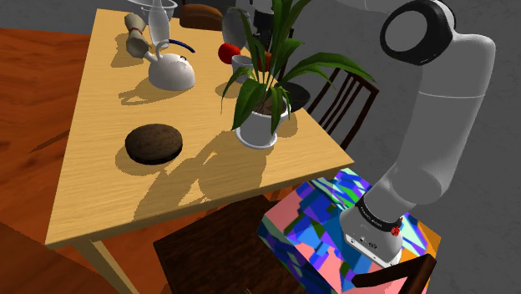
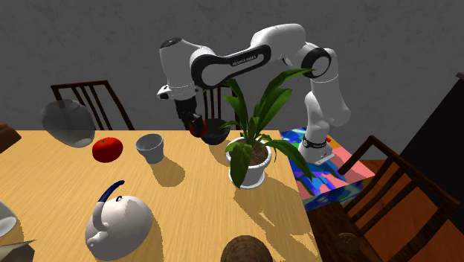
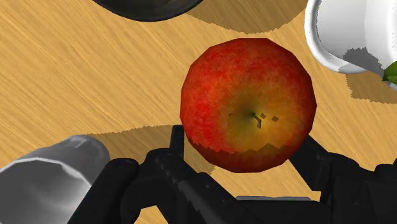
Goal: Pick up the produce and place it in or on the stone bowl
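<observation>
The arm point(image 2: 230, 63) is seen in the second exterior view rising from the patterned stand point(image 2: 327, 171) at the right. It is bent at an elbow near the top and carried leftward across the upper middle of the frame. There the wrist is turned down, so that the gripper point(image 2: 195, 123) points at the table point(image 2: 193, 208) close to its far edge.

In the wrist view the fingers point(image 3: 177, 137) are closed onto a red and yellow apple point(image 3: 248, 95), which is clasped between them from both sides. Whether the apple point(image 2: 198, 129) is clear of the tabletop cannot be told.

The dark bowl point(image 2: 217, 134) is found just beside the gripper, on its right in the second exterior view, also near the far edge. In the shoulder view this bowl point(image 1: 296, 96) is set by the table's right-hand edge, behind the potted plant point(image 1: 257, 129). The white pot point(image 2: 249, 171) stands right of centre, and its long leaves arch up close to the hand.

To the left of the gripper a grey cup point(image 2: 151, 147) and a red tomato point(image 2: 108, 149) are placed, well apart from the bowl. A white teapot point(image 2: 117, 223) occupies the lower left.

A broad bare stretch of wood is left across the lower middle of the frame, between teapot and plant. Chair backs point(image 2: 93, 100) are ranged behind the far edge.
</observation>
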Controlling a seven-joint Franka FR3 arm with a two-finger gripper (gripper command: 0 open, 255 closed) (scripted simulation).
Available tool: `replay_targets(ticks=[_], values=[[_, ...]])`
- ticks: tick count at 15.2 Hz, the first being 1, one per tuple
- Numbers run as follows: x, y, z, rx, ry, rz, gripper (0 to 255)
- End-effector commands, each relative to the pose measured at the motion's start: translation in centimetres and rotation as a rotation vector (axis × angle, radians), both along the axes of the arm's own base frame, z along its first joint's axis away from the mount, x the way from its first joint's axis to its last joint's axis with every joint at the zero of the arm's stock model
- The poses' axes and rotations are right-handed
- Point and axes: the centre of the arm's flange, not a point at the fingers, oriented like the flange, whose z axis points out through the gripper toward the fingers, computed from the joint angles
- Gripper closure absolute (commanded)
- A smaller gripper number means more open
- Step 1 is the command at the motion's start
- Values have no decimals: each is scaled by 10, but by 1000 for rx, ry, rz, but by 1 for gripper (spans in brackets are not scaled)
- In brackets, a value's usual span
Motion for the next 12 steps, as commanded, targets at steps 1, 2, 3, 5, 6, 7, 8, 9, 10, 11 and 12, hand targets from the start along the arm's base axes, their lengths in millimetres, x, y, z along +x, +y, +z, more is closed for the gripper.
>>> replay_targets(ticks=[1,2,3,5,6,7,8,9,10,11,12], values=[[-18,-21,0,1,0,1,255],[-26,-32,0,1,0,1,255],[-33,-42,0,1,0,1,255],[-49,-64,0,1,0,1,255],[-57,-74,0,1,0,1,255],[-64,-85,0,1,0,1,255],[-72,-96,0,1,0,1,255],[-80,-106,0,1,0,1,255],[-88,-117,0,1,0,1,255],[-97,-130,0,1,0,1,255],[-97,-130,-5,1,0,1,255]])
